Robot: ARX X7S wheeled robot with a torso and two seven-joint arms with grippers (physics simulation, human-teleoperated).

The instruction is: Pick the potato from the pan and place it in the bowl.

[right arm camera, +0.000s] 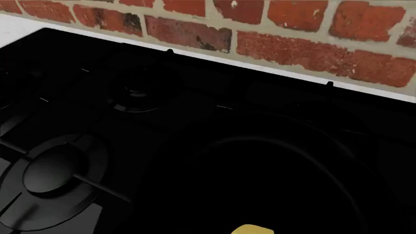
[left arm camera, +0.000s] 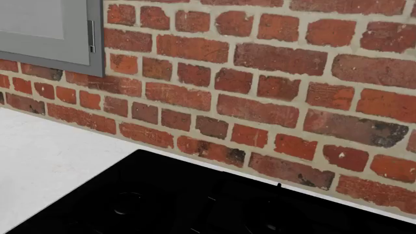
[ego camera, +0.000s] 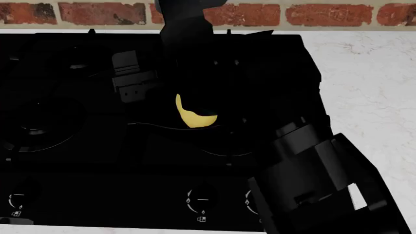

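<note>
We find no readable words, brands or numbers anywhere. The only signs are small white burner-position symbols and dial tick marks beside the round black control knobs along the black glass stove's front edge.

Head view: you looked steeply down from above the front edge of the black stove, control knobs nearest, brick wall a thin strip at the far side, white counter to the right; one dark arm crossed the frame close to the lens. Left wrist view: you faced the brick wall nearly level from close in, catching a grey cabinet, counter and the stove's rear corner. Right wrist view: you looked obliquely down across the burners toward the wall, close over the pan. All three shared stove and wall; head and right wrist views shared the potato.
</note>
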